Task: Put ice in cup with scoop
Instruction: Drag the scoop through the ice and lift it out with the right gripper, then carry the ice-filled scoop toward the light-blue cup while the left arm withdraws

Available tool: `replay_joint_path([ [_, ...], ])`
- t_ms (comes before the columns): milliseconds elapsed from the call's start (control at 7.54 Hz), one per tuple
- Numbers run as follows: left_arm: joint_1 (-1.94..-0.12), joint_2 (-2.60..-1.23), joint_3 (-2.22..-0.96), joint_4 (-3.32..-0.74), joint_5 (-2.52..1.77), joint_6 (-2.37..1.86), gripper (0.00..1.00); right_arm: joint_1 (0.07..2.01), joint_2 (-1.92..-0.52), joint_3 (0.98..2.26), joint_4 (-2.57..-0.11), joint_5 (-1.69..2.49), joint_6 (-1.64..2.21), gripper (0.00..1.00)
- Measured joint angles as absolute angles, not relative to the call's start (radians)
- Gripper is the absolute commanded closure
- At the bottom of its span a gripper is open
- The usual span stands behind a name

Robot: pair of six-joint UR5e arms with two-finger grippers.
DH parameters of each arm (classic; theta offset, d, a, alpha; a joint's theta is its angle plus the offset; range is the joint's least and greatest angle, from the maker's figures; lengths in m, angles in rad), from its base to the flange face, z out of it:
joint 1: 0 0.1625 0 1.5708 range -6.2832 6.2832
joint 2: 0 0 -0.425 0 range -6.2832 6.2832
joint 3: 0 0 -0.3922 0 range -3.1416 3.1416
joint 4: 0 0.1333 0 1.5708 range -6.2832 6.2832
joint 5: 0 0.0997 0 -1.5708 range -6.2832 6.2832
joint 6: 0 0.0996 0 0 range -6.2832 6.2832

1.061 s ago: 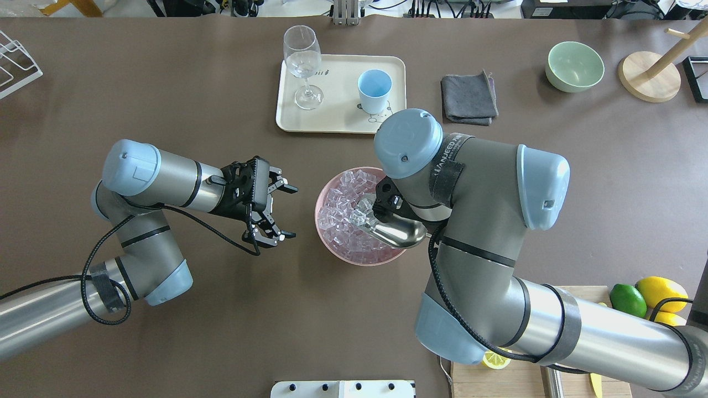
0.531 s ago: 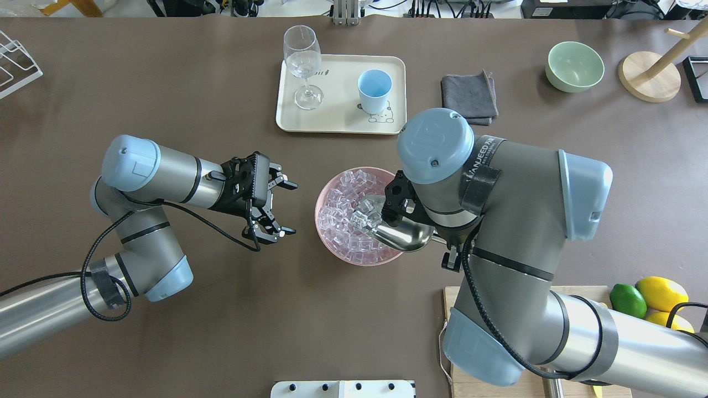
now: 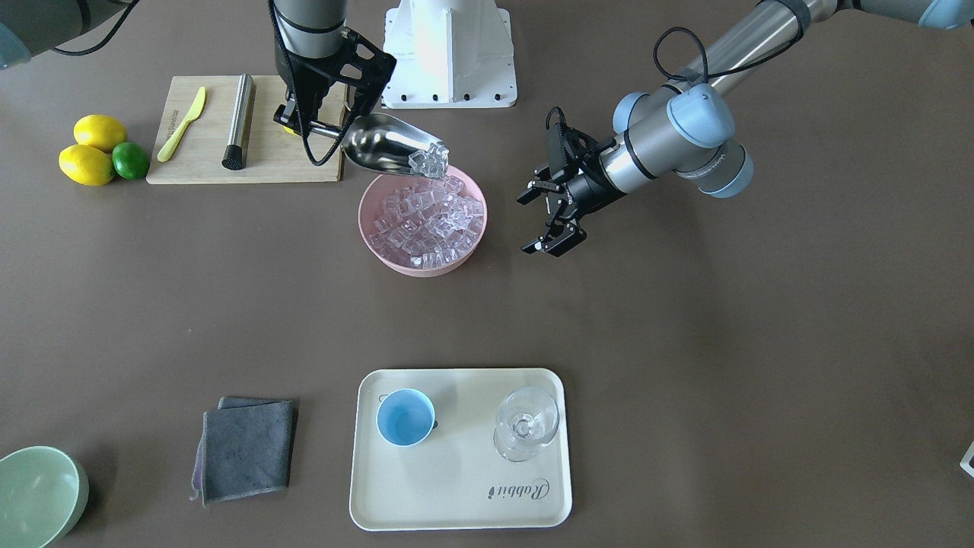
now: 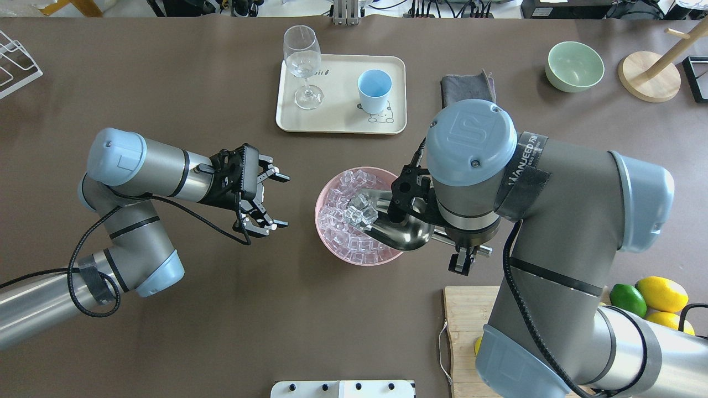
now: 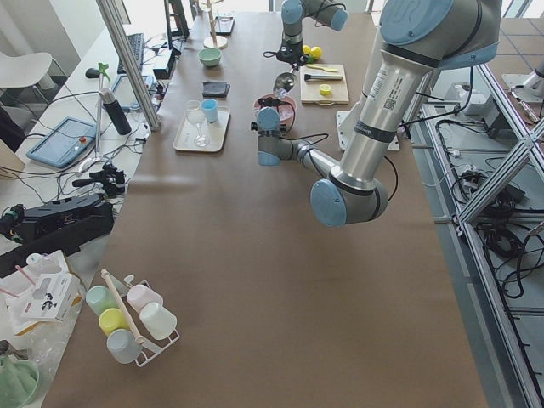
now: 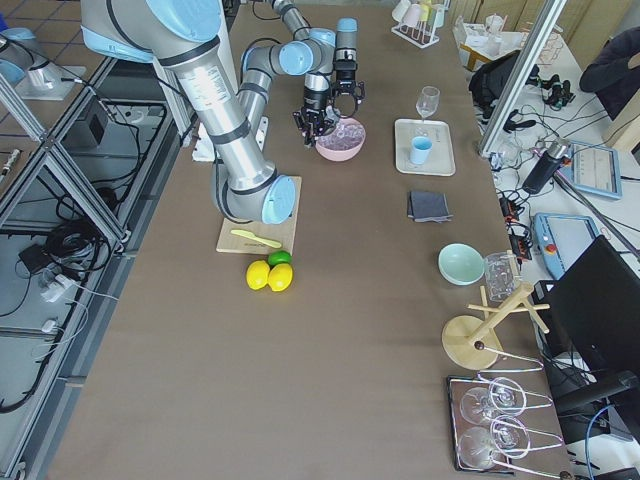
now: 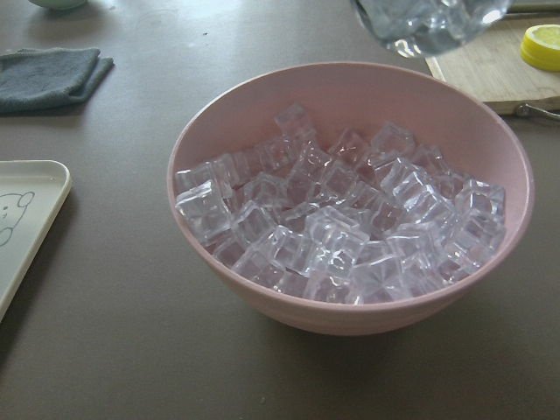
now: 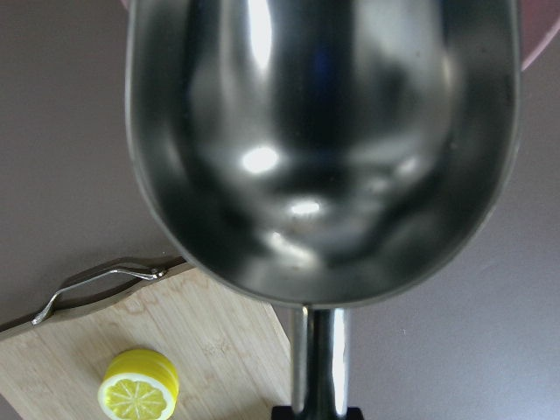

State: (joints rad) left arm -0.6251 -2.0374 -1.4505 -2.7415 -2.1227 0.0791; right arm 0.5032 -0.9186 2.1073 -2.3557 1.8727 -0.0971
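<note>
Scoop (image 3: 384, 148) held over the robot-side rim of the pink bowl (image 3: 364, 221), carrying a small cluster of ice (image 3: 428, 161) at its open front lip. The rest of the trough behind the cluster looks bare in the right wrist view. The right gripper (image 3: 297, 122) is clamped on the scoop's thin rod handle, on the robot's side of the bowl. The left gripper (image 3: 526, 225) hangs just beside the bowl on the robot's left, with its fingers spread and nothing between them.

The bowl is heaped with more clear cubes. The cup (image 3: 405, 416) stands upright on a tray (image 3: 456, 495), well apart from the bowl and across the worktop from the robot. A stemmed glass (image 3: 526, 426) stands beside it. No ice shows in the cup.

Handling, as a judgement:
- **Ice:** the cubes are probably hard, light, loose and slippery on polished steel. Sitting at the lip, they would likely slide off at any forward tilt or sudden stop.
- **Scoop:** it is stiff, but the narrow, smooth handle could twist in the grip. A hold close to the trough would resist that best.
- **Cup:** it looks light, and its mouth is narrower than the scoop's, so cubes could miss it or knock it.
</note>
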Motion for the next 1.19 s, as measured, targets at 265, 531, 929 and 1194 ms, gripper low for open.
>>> replay_joint_path([
  [265, -0.642, -1.999, -1.472, -2.741, -2.122, 0.08, 0.02, 0.534, -0.923, 2.118, -2.338, 1.897, -0.057, 1.0],
  [531, -0.661, -1.967, -1.491, -2.738, -2.121, 0.079, 0.02, 0.57, -0.919, 2.098, -2.334, 1.933, -0.017, 1.0],
  [929, -0.688, -1.893, -1.621, -2.627, -2.124, 0.081, 0.02, 0.631, -0.912, 2.026, -2.263, 1.984, 0.111, 1.0],
  [1194, -0.696, -1.872, -1.671, -2.548, -2.122, 0.081, 0.02, 0.691, -0.874, 1.919, -2.208, 2.048, 0.186, 1.0],
])
